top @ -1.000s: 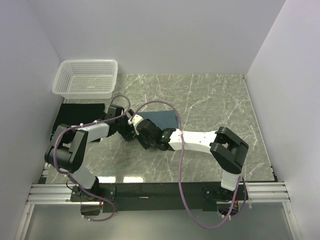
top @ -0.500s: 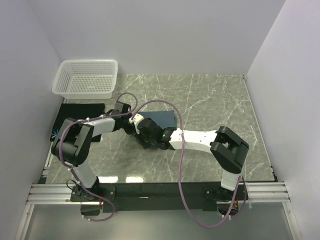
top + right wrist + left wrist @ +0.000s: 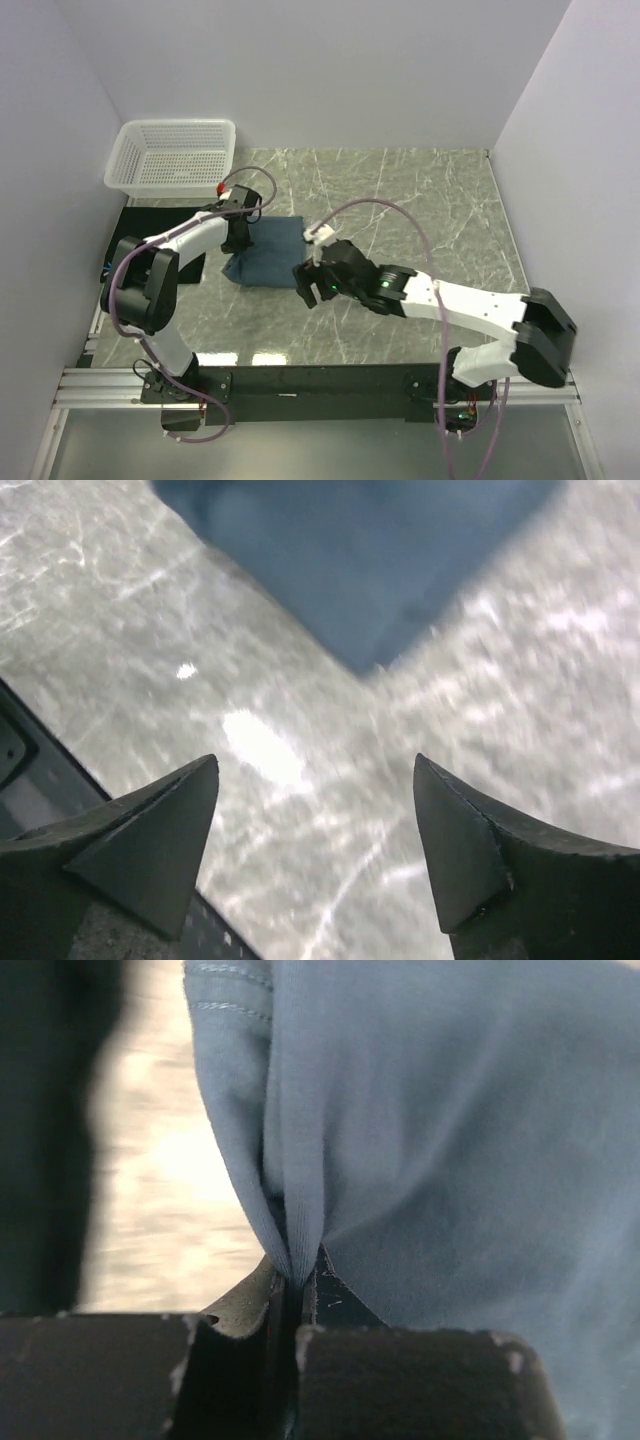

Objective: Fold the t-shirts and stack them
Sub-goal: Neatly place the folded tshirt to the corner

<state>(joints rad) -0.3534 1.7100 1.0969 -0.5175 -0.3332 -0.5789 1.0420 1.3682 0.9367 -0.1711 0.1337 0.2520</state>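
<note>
On the grey marble table (image 3: 420,200), left of centre: slate-blue t-shirt (image 3: 272,255), folded, plain knit, stitched hem showing. Black t-shirt (image 3: 165,215) flat at far left. Left gripper (image 3: 297,1285) clenched on a blue fold. Right gripper (image 3: 315,780) spread wide, empty, near the blue shirt's corner.

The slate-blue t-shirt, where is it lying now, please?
Top view: the slate-blue t-shirt lies left of centre, between the left gripper pinching it and the right gripper.
</note>
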